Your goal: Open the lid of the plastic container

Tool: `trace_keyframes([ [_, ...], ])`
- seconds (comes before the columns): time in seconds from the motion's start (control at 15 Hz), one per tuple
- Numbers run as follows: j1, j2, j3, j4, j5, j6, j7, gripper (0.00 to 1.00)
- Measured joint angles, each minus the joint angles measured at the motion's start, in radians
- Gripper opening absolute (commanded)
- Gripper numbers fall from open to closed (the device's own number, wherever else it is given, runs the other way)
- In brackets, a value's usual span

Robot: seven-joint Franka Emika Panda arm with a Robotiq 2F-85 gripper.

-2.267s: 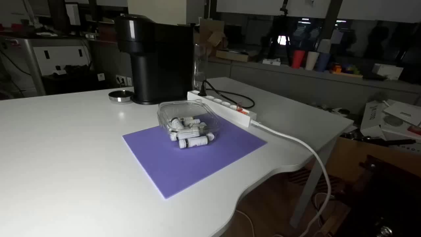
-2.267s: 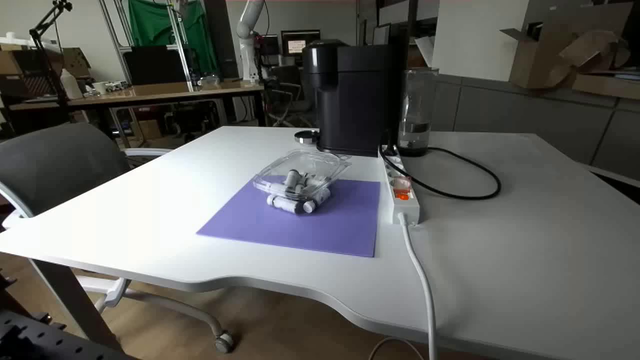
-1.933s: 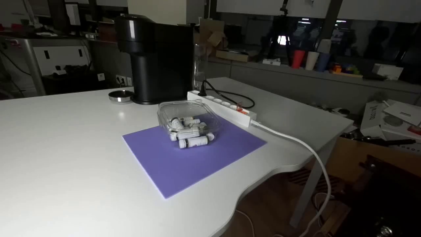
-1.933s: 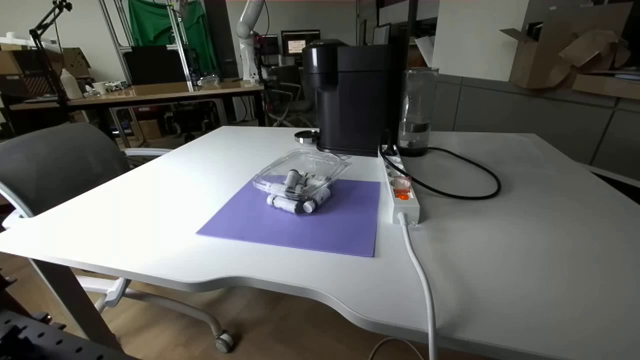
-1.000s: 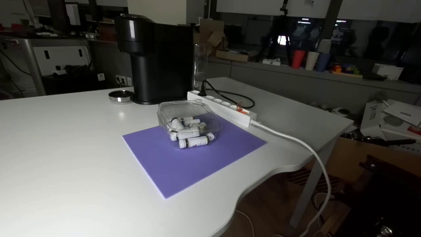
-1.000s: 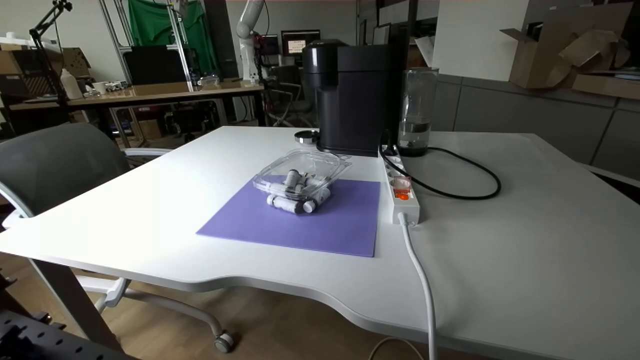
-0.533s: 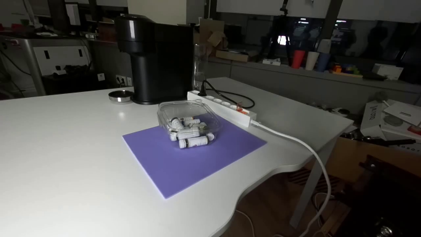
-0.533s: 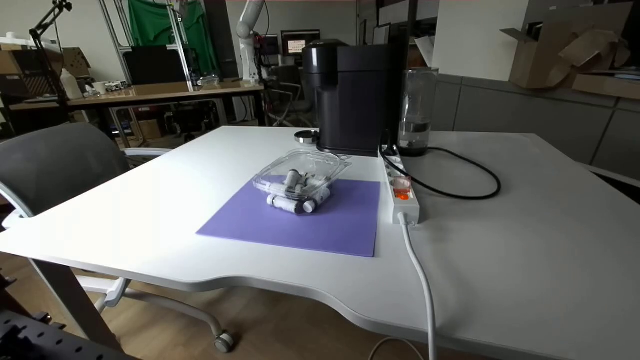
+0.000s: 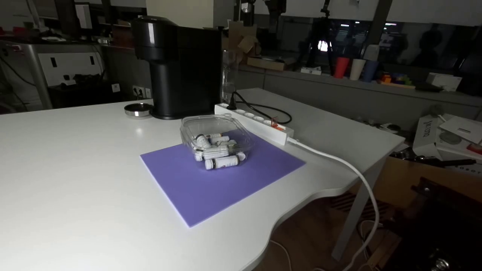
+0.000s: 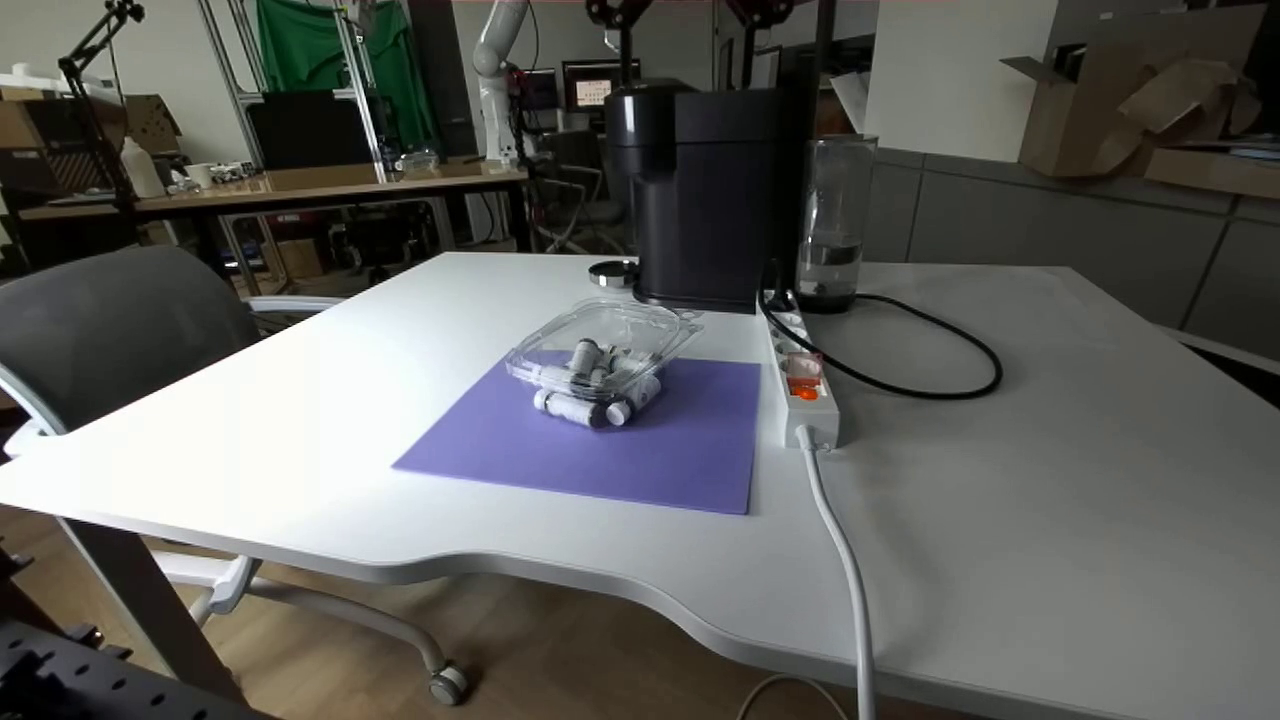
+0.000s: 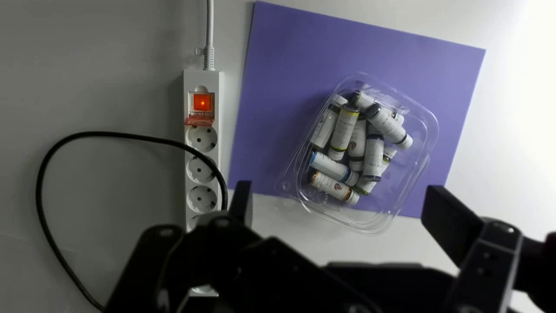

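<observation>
Lid point(image 11: 404, 161) and plastic container point(image 11: 343, 220) sit together right of centre in the wrist view, apparently closed, with vials point(image 11: 344, 132) inside that probably weigh the container down. The purple mat point(image 11: 295, 52) beneath perhaps makes clear plastic easier to see. At that frame's bottom the gripper point(image 11: 337, 202) hangs spread wide, pinching nothing, presumably set to straddle the lid. Power strip point(image 11: 202, 169), left, lies just beside the mat, likely to feed the coffee machine point(image 10: 710, 200), seen in both exterior views.

Both exterior views slant across the mat point(image 9: 211, 192); the wrist's looks down on it.
</observation>
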Motion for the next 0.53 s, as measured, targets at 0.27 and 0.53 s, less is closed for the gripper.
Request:
trace_keyframes([
  [0.27, -0.009, -0.001, 0.006, -0.005, 0.0, -0.002, 0.0, 1.0],
  [0.53, -0.02, 0.03, 0.02, -0.001, -0.002, -0.028, -0.016, 1.0],
])
